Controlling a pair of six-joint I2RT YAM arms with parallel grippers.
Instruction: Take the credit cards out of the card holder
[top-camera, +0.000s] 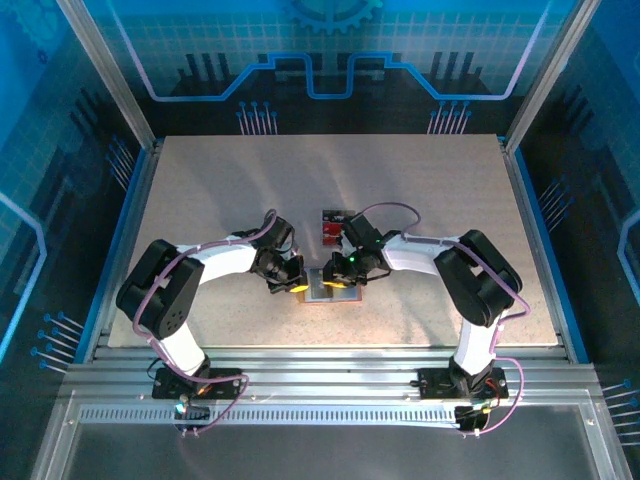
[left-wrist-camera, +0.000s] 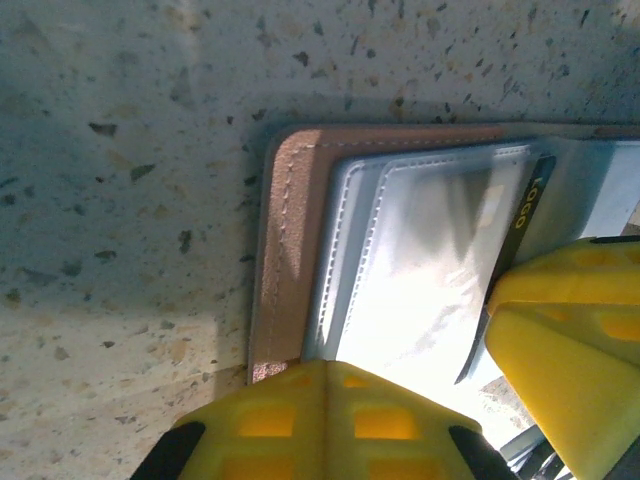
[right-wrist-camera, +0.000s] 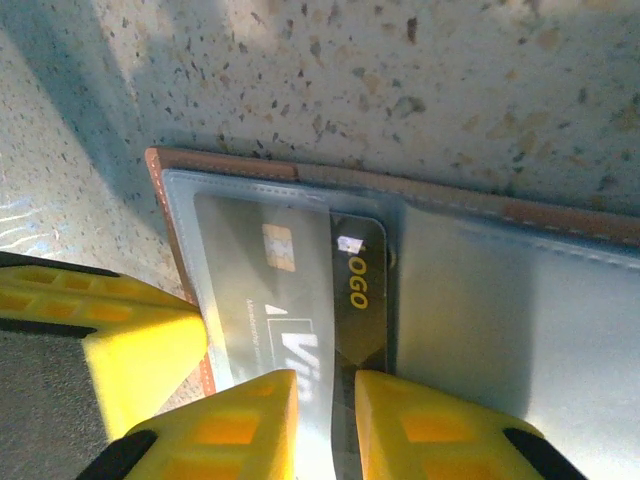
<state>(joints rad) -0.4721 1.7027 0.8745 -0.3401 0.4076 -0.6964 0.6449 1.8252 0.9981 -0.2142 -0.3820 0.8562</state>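
Overhead, both arms crowd over the holder (top-camera: 330, 293), low in the centre of the counter (top-camera: 200, 200), and hide most of it. In the left wrist view the left fingers (left-wrist-camera: 280, 420) are pressed together at the bottom edge, covering the holder's (left-wrist-camera: 285, 250) near side. Whether they pinch anything cannot be told. The holder lies open and flat, its long axis running left to right. Only a strip of the dark card (right-wrist-camera: 360, 290) shows, running top to bottom beside a pale card (right-wrist-camera: 255, 280) under the clear sleeve. The right fingers (right-wrist-camera: 240, 420) stand narrowly apart with the strip's lower end in their slit; a grip cannot be confirmed. Overhead, just above them, sits a small red-and-dark card pile (top-camera: 333, 225), too small to make out.
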